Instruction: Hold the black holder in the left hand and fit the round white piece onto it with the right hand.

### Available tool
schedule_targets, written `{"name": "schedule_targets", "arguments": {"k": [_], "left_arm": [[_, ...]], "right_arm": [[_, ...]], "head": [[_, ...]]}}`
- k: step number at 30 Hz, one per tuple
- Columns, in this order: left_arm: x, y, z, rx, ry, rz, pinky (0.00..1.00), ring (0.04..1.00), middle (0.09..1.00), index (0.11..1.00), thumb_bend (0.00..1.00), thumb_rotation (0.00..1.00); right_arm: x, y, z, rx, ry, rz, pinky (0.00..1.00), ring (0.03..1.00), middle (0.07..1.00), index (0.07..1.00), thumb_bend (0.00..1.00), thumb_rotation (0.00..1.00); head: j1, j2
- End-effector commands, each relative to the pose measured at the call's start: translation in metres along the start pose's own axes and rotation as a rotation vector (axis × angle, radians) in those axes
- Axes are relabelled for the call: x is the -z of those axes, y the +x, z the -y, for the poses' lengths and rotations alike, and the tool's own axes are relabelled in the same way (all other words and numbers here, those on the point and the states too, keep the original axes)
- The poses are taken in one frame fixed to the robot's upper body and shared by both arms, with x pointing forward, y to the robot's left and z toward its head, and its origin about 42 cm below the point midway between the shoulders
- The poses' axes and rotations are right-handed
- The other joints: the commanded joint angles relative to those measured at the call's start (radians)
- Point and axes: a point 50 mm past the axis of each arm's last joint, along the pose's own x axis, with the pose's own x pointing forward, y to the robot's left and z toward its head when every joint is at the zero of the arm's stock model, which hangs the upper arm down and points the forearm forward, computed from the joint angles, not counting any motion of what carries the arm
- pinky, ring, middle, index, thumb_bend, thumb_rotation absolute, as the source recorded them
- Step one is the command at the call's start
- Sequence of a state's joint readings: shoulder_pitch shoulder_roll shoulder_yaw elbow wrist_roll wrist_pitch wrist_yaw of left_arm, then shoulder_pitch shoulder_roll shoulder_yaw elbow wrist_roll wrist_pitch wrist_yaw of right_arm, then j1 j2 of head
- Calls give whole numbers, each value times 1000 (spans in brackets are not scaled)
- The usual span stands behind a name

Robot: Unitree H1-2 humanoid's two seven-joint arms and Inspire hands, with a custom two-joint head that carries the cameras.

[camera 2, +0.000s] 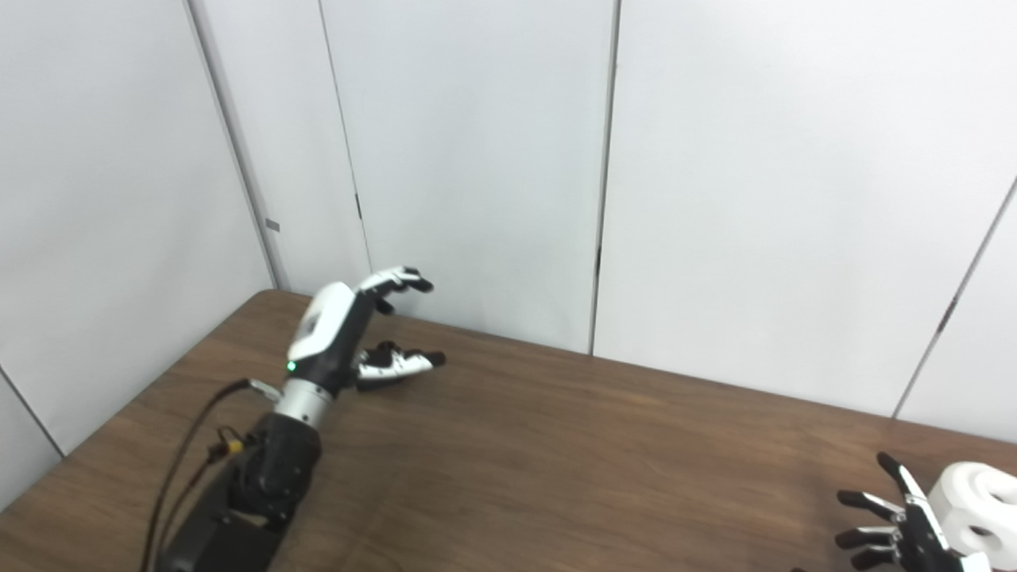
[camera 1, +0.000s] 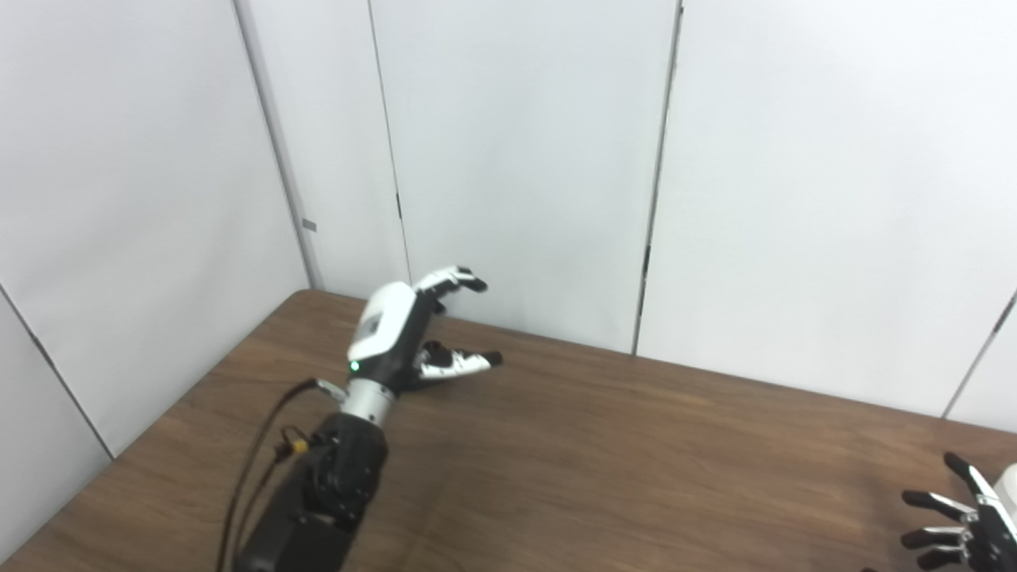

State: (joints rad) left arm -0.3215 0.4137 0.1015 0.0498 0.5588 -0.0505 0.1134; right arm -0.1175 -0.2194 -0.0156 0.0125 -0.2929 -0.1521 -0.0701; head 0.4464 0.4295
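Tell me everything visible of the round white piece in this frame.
The round white piece sits at the lower right edge of the wooden table, glossy like moulded plastic, rounded, with dark hollows in its side. It is partly cut off by the frame. The open right hand is beside it; contact cannot be told.

Lab test booth — white partition panels (camera 1: pixel 516 159), bare wooden table (camera 1: pixel 596 461).

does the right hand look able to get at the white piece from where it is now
Probably yes: the right hand is open, and the white piece lies just beside it on the table, nothing visible between them.
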Motion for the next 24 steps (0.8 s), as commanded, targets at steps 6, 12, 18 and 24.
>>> {"name": "schedule_targets", "arguments": {"k": [6,12,18,24], "left_arm": [[15,19,-32,-104,126,-27,757,875,893,752,862,258],[29,23,-39,-103,149,-85,763,887,902,760,899,242],[36,27,-38,-112,196,-145,812,978,949,748,968,268],[44,30,-33,-88,235,-214,914,1000,1000,750,1000,403]], "right_arm": [[-17,12,8,22,2,83,453,555,729,926,621,28],[-17,11,9,25,2,87,455,558,724,923,616,45],[-17,11,9,27,2,83,447,551,723,927,613,45],[-17,10,13,36,-5,77,434,544,716,914,608,60]], "head": [[7,1],[8,5],[9,11],[10,18]]}}
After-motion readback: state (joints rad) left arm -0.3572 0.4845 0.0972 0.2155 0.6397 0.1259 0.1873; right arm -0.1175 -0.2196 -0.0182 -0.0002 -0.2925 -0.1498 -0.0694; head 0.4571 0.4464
